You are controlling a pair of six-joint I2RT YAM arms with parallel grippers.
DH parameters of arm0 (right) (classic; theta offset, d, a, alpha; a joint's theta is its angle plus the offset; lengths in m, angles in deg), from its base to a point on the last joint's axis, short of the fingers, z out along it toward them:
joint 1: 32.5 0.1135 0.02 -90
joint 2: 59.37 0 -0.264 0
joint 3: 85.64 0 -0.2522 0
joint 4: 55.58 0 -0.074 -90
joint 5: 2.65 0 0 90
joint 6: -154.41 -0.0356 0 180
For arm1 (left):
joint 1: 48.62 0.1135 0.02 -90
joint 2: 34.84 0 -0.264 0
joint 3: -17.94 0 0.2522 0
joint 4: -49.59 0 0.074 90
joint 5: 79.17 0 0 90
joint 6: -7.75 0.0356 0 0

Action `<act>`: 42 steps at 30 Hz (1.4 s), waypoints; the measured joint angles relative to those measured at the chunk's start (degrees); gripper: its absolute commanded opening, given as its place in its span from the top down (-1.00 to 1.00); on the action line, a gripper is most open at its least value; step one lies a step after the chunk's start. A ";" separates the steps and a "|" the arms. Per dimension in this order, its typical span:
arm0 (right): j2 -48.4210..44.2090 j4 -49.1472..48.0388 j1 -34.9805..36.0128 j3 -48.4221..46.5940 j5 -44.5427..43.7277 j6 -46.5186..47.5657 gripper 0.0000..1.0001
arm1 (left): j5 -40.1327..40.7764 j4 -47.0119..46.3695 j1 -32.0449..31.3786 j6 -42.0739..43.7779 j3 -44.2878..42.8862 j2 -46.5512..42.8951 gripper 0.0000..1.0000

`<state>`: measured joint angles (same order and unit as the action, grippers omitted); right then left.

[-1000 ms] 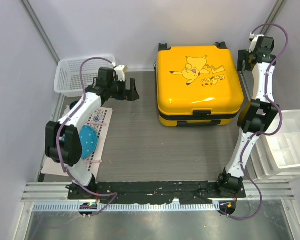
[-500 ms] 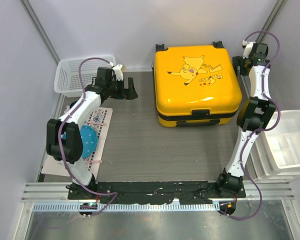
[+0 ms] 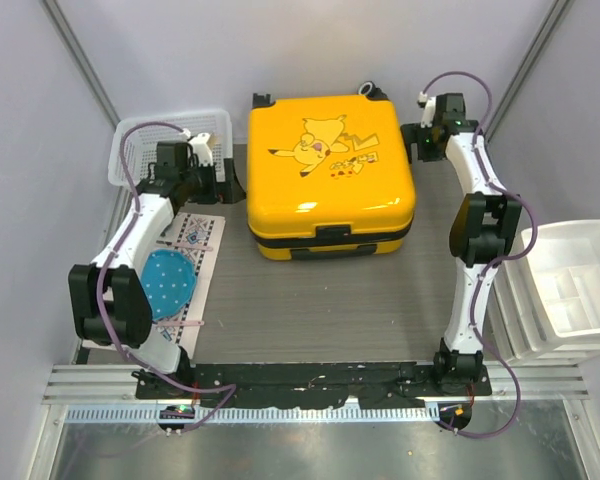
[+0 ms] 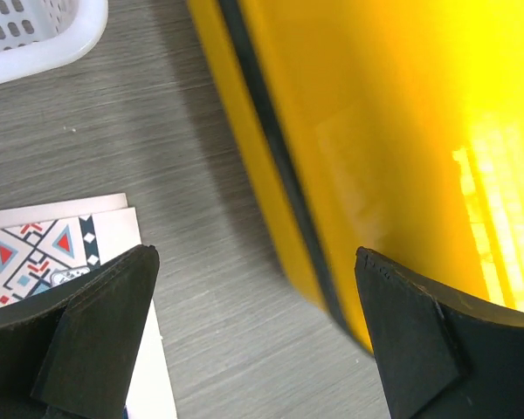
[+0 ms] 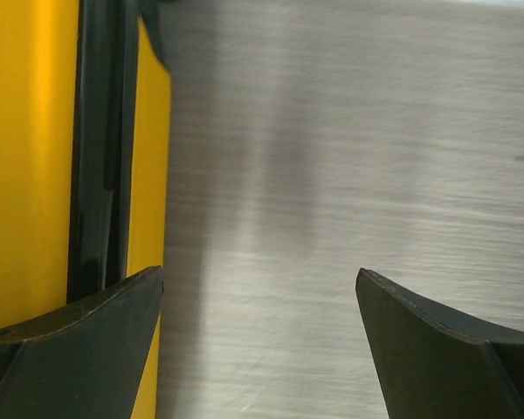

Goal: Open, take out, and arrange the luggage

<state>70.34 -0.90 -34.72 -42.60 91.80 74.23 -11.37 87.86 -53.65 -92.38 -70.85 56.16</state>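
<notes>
Luggage (image 3: 330, 165), side edges between left tool (image 3: 228, 182) and right tool (image 3: 416, 146)

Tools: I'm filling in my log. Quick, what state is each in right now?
Left tool: open, holding nothing.
Right tool: open, holding nothing.

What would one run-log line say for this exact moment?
luggage: closed, flat on table | left claw: open, at its left side | right claw: open, at its right side | holding: nothing
</notes>
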 measured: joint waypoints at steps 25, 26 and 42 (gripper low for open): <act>-41.75 14.56 -5.88 39.32 35.28 47.98 -0.79 | -16.31 5.81 7.69 10.49 3.08 -10.29 -0.95; -42.05 14.93 -5.64 40.83 36.37 50.86 -0.78 | -17.16 5.77 7.69 10.67 3.08 -10.34 -0.95; -33.20 16.20 -8.66 45.94 49.83 74.71 -0.23 | -20.09 6.03 7.69 14.67 3.72 -13.51 -0.92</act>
<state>37.14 15.30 -43.37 3.34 141.63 148.94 -31.46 93.90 -45.96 -77.72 -67.13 42.66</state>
